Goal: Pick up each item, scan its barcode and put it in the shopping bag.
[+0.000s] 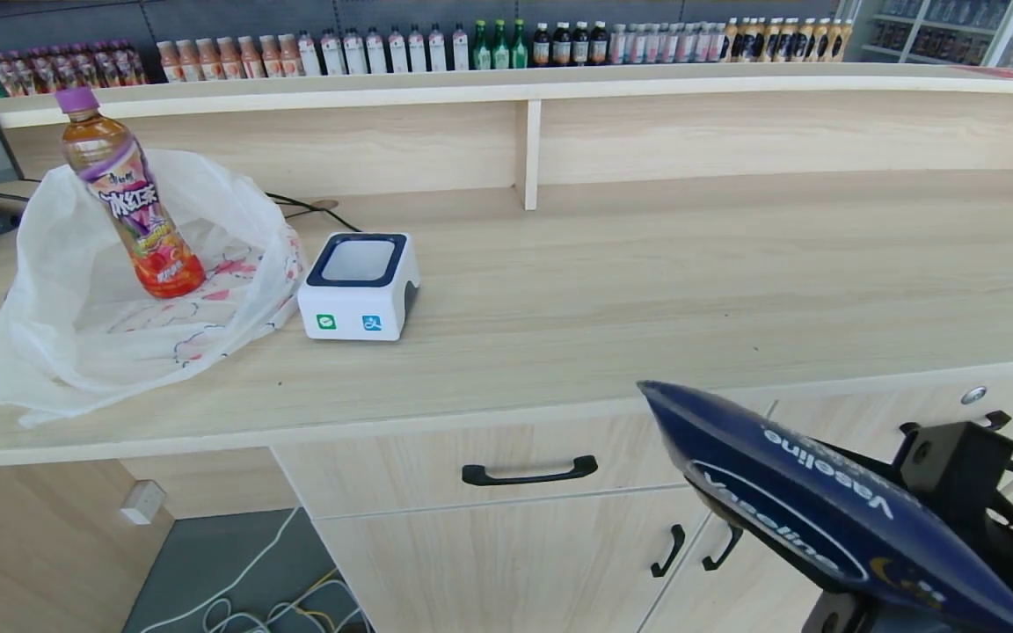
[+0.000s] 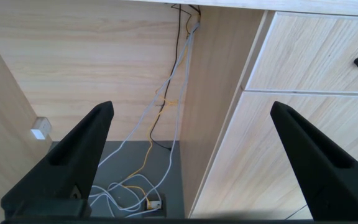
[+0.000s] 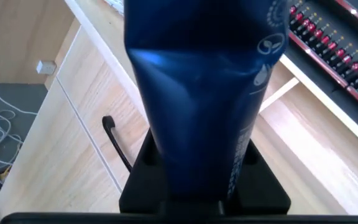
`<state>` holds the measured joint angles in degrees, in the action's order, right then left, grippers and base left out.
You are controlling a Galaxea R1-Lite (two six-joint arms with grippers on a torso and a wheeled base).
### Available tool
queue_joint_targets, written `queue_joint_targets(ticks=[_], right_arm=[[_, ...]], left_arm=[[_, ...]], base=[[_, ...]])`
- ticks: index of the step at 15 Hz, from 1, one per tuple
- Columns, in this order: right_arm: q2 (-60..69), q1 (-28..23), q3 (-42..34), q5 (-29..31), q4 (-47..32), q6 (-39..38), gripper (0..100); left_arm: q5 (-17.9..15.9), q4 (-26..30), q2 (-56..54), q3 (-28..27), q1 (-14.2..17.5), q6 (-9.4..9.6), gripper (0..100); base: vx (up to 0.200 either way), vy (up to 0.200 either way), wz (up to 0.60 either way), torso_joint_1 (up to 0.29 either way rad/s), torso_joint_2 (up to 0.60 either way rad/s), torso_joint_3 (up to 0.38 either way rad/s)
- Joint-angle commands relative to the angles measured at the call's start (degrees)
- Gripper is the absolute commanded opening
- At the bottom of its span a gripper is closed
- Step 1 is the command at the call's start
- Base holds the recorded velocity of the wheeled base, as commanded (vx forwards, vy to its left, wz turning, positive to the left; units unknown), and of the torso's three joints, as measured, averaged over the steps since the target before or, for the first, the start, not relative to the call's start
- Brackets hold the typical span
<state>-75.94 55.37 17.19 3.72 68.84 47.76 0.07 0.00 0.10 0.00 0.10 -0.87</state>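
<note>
A dark blue lotion tube (image 1: pixel 814 510) is held low at the front right, below the counter's edge, with my right gripper (image 1: pixel 929 536) shut on its base. In the right wrist view the tube (image 3: pixel 204 87) rises from between the black fingers (image 3: pixel 140 163). The white scanner box (image 1: pixel 359 285) with a dark-rimmed window sits on the counter left of centre. Beside it lies the white shopping bag (image 1: pixel 67 334), and a tea bottle with a purple cap (image 1: pixel 124 198) stands upright in it. My left gripper (image 2: pixel 191 162) hangs open below the counter, with nothing between its fingers.
The wooden counter (image 1: pixel 647 281) has a raised back shelf with a divider (image 1: pixel 528 151). Rows of bottles (image 1: pixel 506 44) line the far shelf. Drawers with black handles (image 1: pixel 528 473) lie under the counter. Cables (image 2: pixel 135 186) trail on the floor.
</note>
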Motion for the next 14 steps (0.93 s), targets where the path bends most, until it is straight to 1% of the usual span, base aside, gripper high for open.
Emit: queue_joint_targets(ticks=[1, 3, 4, 5, 6, 8, 11, 13, 14], right_arm=[[-0.7, 0.1, -0.1, -1.5, 0.0, 1.3, 0], [-0.9, 0.7, 0.3, -3.2, 0.0, 6.3, 0], [-1.4, 3.2, 1.1, -3.5, 0.0, 8.1, 0], [-2.8, 4.0, 2.7, -3.5, 0.0, 8.9, 0], [-5.3, 4.1, 5.8, -6.4, 0.0, 11.0, 0], [-6.9, 4.1, 7.9, -10.5, 0.0, 14.8, 0], [-8.6, 5.1, 8.9, -15.4, -0.2, 18.5, 0], [-9.1, 5.1, 9.5, -15.2, -0.1, 24.7, 0], [-9.5, 5.1, 10.1, -15.1, 0.1, 26.0, 0]], left_arm=[[0.0, 0.0, 0.0, 0.0, 0.0, -0.01, 100], [0.0, 0.0, 0.0, 0.0, 0.0, -0.01, 100], [0.0, 0.0, 0.0, 0.0, 0.0, -0.01, 100], [0.0, 0.0, 0.0, 0.0, 0.0, -0.01, 100], [0.0, 0.0, 0.0, 0.0, 0.0, -0.01, 100], [0.0, 0.0, 0.0, 0.0, 0.0, -0.01, 100], [0.0, 0.0, 0.0, 0.0, 0.0, -0.01, 100], [0.0, 0.0, 0.0, 0.0, 0.0, -0.01, 100], [0.0, 0.0, 0.0, 0.0, 0.0, -0.01, 100]], base=[[0.0, 0.0, 0.0, 0.0, 0.0, 0.0], [0.0, 0.0, 0.0, 0.0, 0.0, 0.0], [0.0, 0.0, 0.0, 0.0, 0.0, 0.0], [0.0, 0.0, 0.0, 0.0, 0.0, 0.0], [0.0, 0.0, 0.0, 0.0, 0.0, 0.0], [0.0, 0.0, 0.0, 0.0, 0.0, 0.0], [0.0, 0.0, 0.0, 0.0, 0.0, 0.0], [0.0, 0.0, 0.0, 0.0, 0.0, 0.0], [0.0, 0.0, 0.0, 0.0, 0.0, 0.0]])
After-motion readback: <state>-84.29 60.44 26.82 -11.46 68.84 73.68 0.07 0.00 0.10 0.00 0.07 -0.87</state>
